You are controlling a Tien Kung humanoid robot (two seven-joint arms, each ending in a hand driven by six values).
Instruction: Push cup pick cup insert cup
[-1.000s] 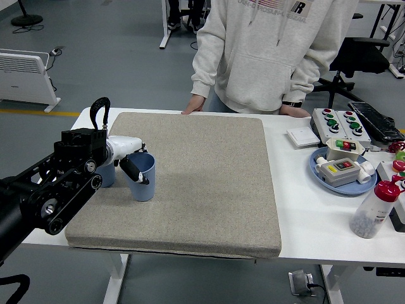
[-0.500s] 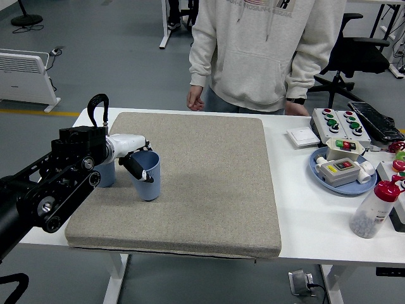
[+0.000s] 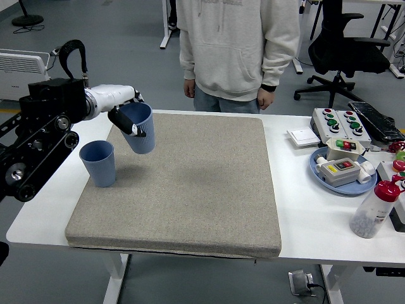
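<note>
My left hand (image 3: pixel 126 115) is shut on the rim of a blue cup (image 3: pixel 138 128) and holds it in the air, tilted, above the grey mat (image 3: pixel 190 190). A second blue cup (image 3: pixel 99 163) stands upright on the mat's left edge, below and to the left of the held one. The two cups are apart. My right arm does not show.
A person stands at the far side with both hands hanging clear of the table. On the right are button boxes (image 3: pixel 338 122), a blue plate (image 3: pixel 321 172) holding a switch box, a white switch (image 3: pixel 302 137) and a red-capped bottle (image 3: pixel 371 209).
My left hand lifted the cup off the mat, up and slightly back, uncovering the second cup behind it. The person stepped back and took both hands off the table.
</note>
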